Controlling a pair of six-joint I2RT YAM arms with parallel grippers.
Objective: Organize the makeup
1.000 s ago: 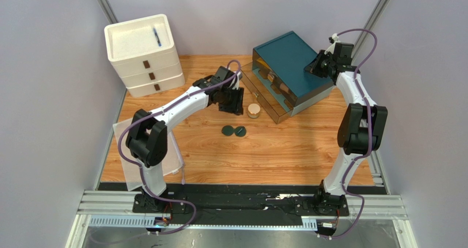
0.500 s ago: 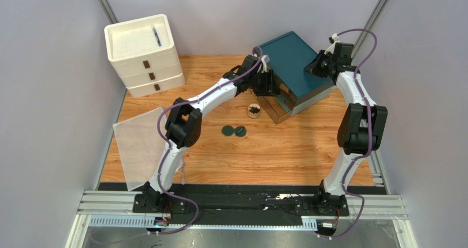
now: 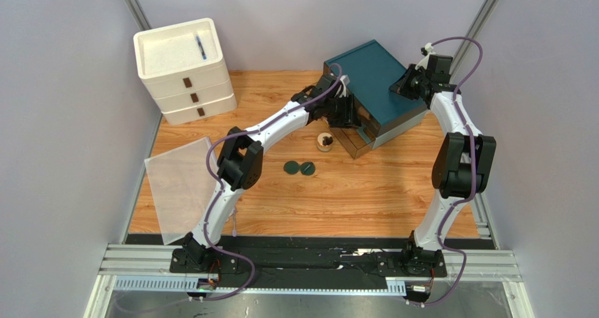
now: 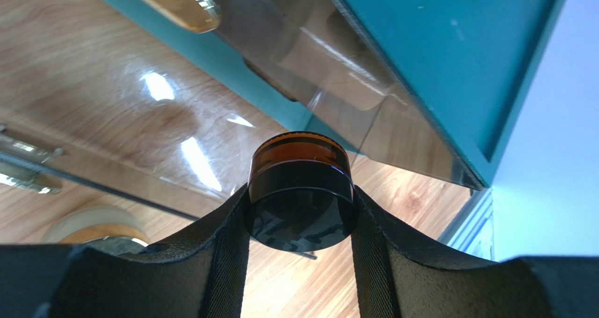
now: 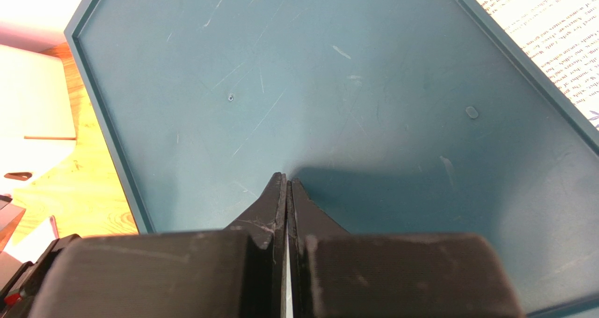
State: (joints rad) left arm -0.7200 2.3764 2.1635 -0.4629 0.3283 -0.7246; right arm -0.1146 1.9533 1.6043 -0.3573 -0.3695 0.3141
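Left end effector (image 4: 300, 205) clamps black jar (image 4: 301, 160) across lid; rigid, glossy, likely slippery, maybe glass. Right end effector (image 5: 287, 191) closed, empty, over teal box (image 5: 316, 86).

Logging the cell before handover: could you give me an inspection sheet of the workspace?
Surface: wooden table, no spills seen.
Job's things: dark jar in left gripper; two green compacts and small jar loose on table; teal organizer with clear drawer pulled out.
Clutter: blue pen on white drawers; clear sheet at left edge.
Grippers: left gripper shut on dark jar; right gripper shut over organizer lid.
Cables: purple cables looped along both arms.
Surroundings: grey walls; nothing seen.
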